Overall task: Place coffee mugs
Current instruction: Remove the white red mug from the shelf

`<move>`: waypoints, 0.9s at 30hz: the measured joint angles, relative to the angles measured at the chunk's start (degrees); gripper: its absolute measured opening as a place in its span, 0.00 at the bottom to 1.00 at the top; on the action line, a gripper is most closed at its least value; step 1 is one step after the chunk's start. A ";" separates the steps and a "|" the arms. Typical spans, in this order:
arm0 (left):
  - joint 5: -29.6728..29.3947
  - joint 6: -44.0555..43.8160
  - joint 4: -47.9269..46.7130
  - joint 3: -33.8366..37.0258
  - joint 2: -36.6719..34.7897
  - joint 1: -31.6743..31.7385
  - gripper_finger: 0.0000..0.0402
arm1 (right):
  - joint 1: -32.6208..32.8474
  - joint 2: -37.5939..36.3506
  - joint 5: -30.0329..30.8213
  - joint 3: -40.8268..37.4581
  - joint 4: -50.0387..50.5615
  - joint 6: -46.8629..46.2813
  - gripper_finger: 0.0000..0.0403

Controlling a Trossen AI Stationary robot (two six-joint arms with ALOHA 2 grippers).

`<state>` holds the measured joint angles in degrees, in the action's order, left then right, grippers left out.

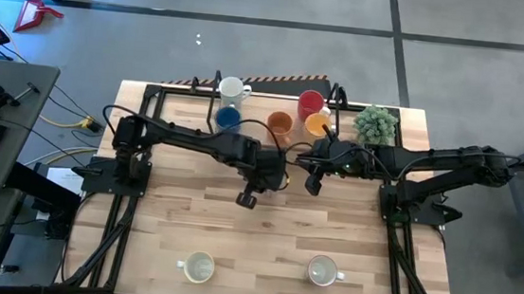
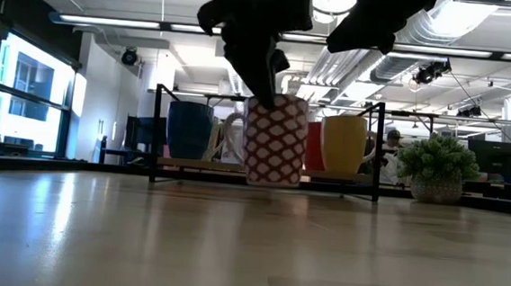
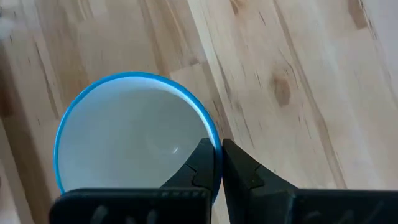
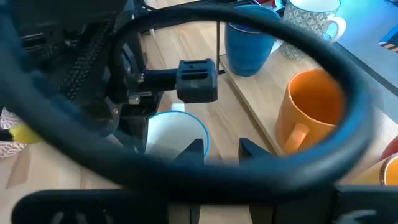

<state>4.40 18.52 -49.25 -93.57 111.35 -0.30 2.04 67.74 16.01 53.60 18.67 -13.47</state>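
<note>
The left gripper [image 3: 216, 163] pinches the blue rim of a patterned mug [image 2: 275, 140] over the middle of the table [image 1: 283, 230], fingers closed on its wall. From table height this mug shows a red lattice pattern and sits low, but whether it touches the wood cannot be told. The right gripper [image 4: 221, 149] hangs just beside it, fingers parted and holding nothing, with a looping cable [image 4: 348, 68] crossing in front of its camera.

Behind, along the far edge, stand a white mug [image 1: 233, 90], a blue mug [image 1: 228, 117], an orange mug [image 1: 279, 125], a red mug [image 1: 311, 103] and a yellow mug [image 1: 317, 124], with a plant [image 1: 376, 125] at the right end. Two cream mugs [image 1: 199, 267] [image 1: 322, 270] sit well apart near the front edge.

From above, the left arm hides the held mug completely. At table height the yellow mug covers most of the red one and the arms are cut off by the frame.
</note>
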 joint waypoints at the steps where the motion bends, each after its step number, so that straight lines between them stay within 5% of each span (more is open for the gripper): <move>1: 0.00 0.01 1.09 0.53 0.00 -0.16 0.00 | 0.00 -0.02 -0.12 0.00 0.04 0.00 0.20; 12: -1.13 -0.73 2.48 2.81 0.00 -1.07 0.00 | 0.00 -0.02 -0.22 0.00 0.46 0.48 0.20; 27: -5.46 -4.68 0.31 0.58 -0.09 -2.42 0.24 | -0.15 -0.01 -1.05 0.00 2.03 0.94 0.20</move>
<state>-1.06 13.84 -48.94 -93.00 111.26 -2.72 1.89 67.74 14.96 53.60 20.71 -12.53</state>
